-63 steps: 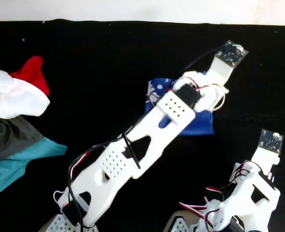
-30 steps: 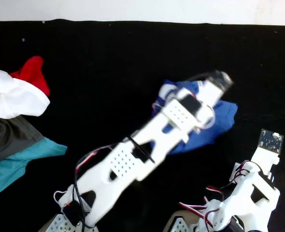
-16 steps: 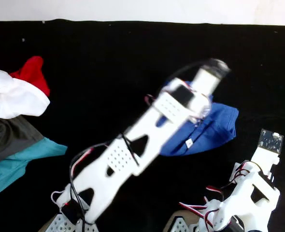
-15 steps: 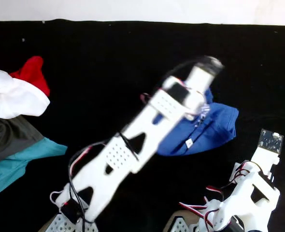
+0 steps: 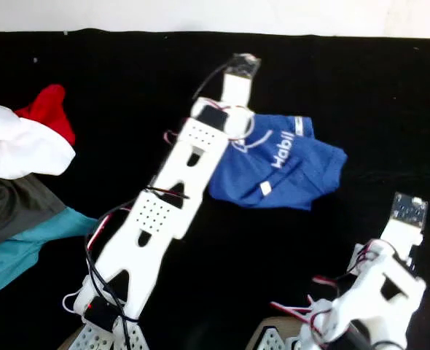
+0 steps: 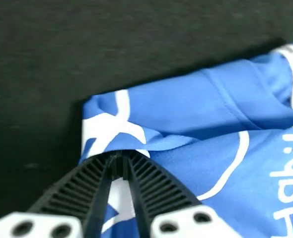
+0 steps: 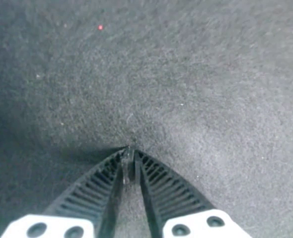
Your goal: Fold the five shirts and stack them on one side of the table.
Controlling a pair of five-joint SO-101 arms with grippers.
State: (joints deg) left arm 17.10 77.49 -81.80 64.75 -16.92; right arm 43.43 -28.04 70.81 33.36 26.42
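The left tool point(image 6: 120, 159) grips an edge of the blue shirt point(image 5: 284, 164) at mid-frame in the high view, probably to pull it flat for folding (other shirts point(image 5: 18, 175) lie heaped at far left). The right tool point(image 7: 129, 157), clenched on nothing, rests on the desk point(image 5: 127, 80).

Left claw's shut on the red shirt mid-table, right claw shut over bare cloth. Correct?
No. The left claw is shut on the blue shirt mid-table, as the left wrist view shows; the red shirt lies in the pile at the table's side. The right claw is shut over bare cloth, yes.
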